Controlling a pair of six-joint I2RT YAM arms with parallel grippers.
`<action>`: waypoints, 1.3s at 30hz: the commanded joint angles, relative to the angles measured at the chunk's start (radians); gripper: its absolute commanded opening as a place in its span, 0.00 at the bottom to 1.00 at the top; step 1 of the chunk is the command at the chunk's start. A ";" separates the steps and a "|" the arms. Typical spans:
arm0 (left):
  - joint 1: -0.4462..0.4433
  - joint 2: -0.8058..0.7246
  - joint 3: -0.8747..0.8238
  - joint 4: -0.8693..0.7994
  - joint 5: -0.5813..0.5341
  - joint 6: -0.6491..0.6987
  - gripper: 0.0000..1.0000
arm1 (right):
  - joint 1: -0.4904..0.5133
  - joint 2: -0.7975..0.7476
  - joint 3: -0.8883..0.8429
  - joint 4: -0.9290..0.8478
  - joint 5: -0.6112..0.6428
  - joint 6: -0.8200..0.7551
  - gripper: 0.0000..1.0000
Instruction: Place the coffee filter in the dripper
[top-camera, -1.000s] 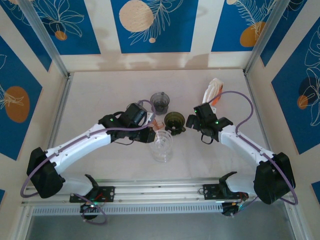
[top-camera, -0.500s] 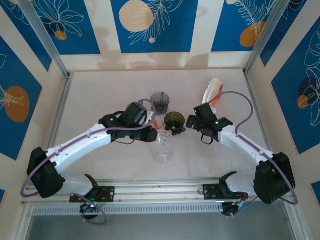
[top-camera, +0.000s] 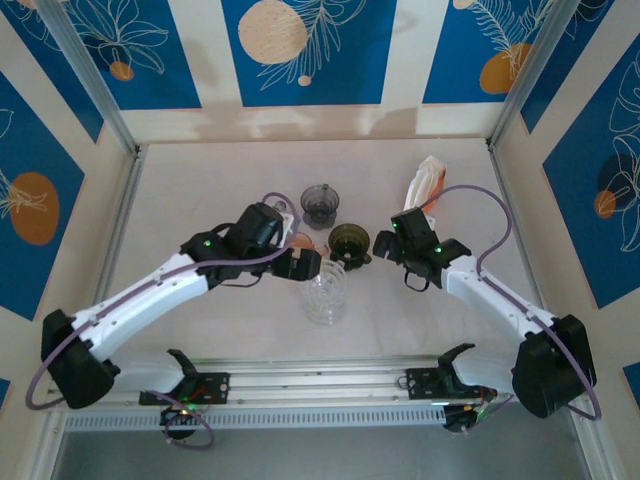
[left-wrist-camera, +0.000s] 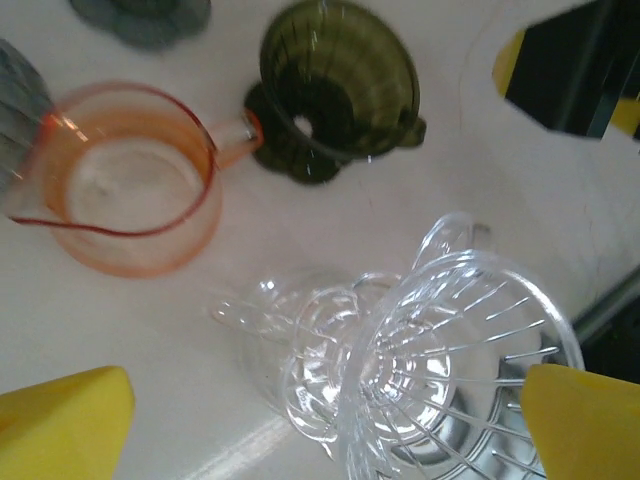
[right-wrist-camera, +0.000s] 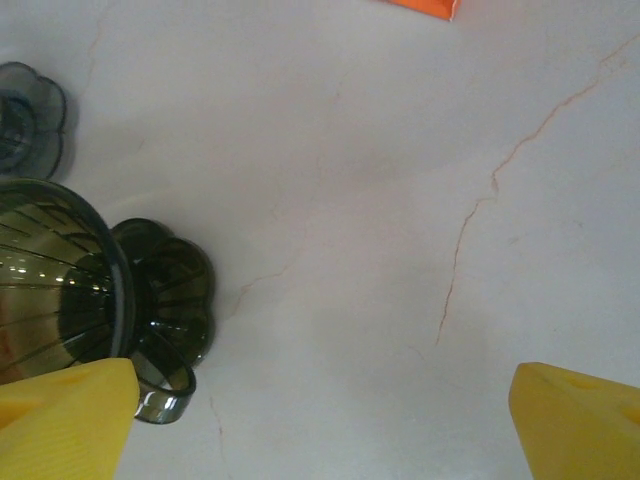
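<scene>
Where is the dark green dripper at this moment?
In the top view the dark green dripper is beside the right gripper, the grey dripper behind it and the clear dripper in front.

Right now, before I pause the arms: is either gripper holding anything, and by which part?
Nothing held: left gripper open above and beside the clear dripper, right gripper open beside the green dripper.

worktop (top-camera: 200, 190): pale cream marble look, thin brown veins | walls (top-camera: 310, 50): blue panels between cream strips, white leaf line-drawings, orange and cream discs | frame posts (top-camera: 92, 85): bare metal, slanting at both back corners | rail (top-camera: 320, 378): metal extrusion along the near edge | light: even, soft shadows
</scene>
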 joint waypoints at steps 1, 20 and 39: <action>0.011 -0.098 -0.027 0.061 -0.144 0.012 1.00 | -0.014 -0.048 0.001 0.007 -0.033 0.004 0.92; 0.010 -0.422 -0.394 0.246 -0.242 0.025 0.93 | -0.292 0.369 0.459 -0.089 -0.133 -0.056 0.42; 0.012 -0.420 -0.438 0.232 -0.222 0.017 0.94 | -0.421 0.706 0.694 -0.153 -0.081 -0.114 0.34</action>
